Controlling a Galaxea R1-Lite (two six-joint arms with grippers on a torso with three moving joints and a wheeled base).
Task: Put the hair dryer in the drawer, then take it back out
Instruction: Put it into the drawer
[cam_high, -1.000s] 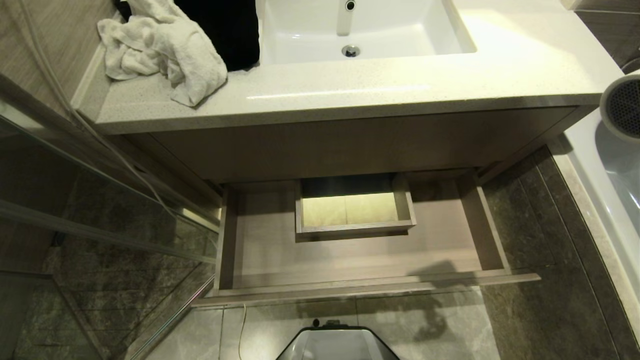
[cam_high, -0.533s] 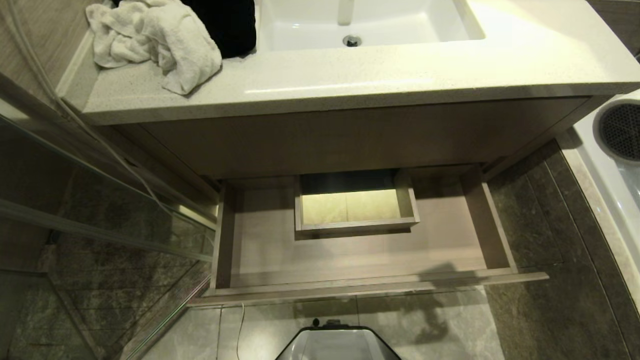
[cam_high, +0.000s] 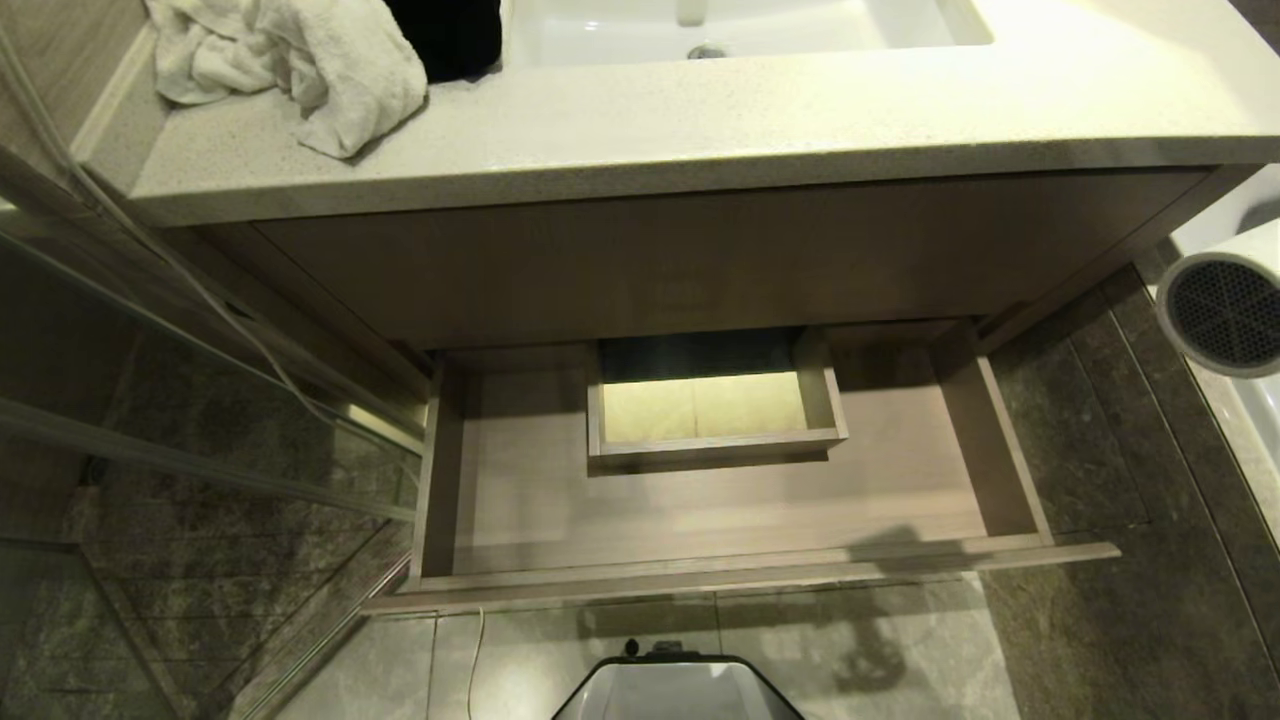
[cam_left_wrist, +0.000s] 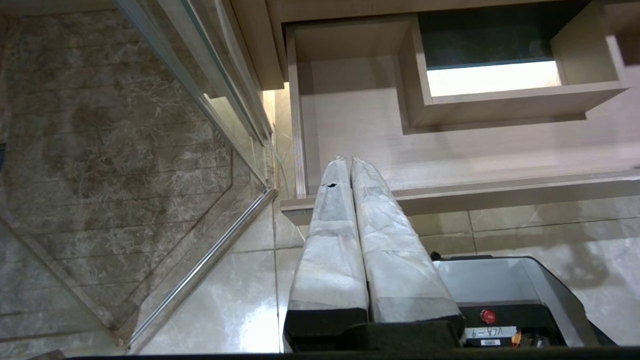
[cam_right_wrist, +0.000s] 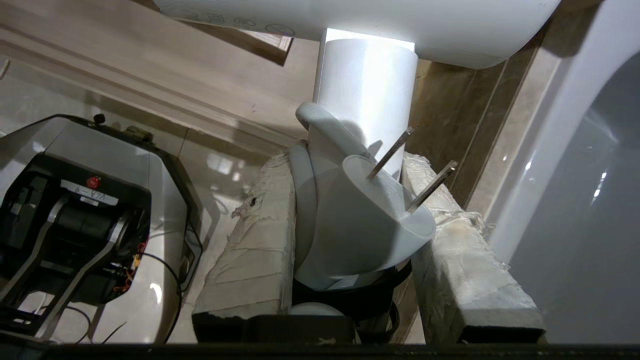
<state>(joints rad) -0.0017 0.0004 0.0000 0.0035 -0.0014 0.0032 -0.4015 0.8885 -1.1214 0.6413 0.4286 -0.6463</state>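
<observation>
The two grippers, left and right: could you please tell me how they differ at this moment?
The left gripper is shut and empty, fingers pressed together; the right gripper is clamped on the hair dryer by its handle, with the plug between the fingers. The left hangs by the open drawer; the right is beside the bathtub. Both have white-wrapped fingers.

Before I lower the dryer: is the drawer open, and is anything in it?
Open: the drawer is pulled out from under the countertop, its floor bare around the boxed cut-out.
</observation>
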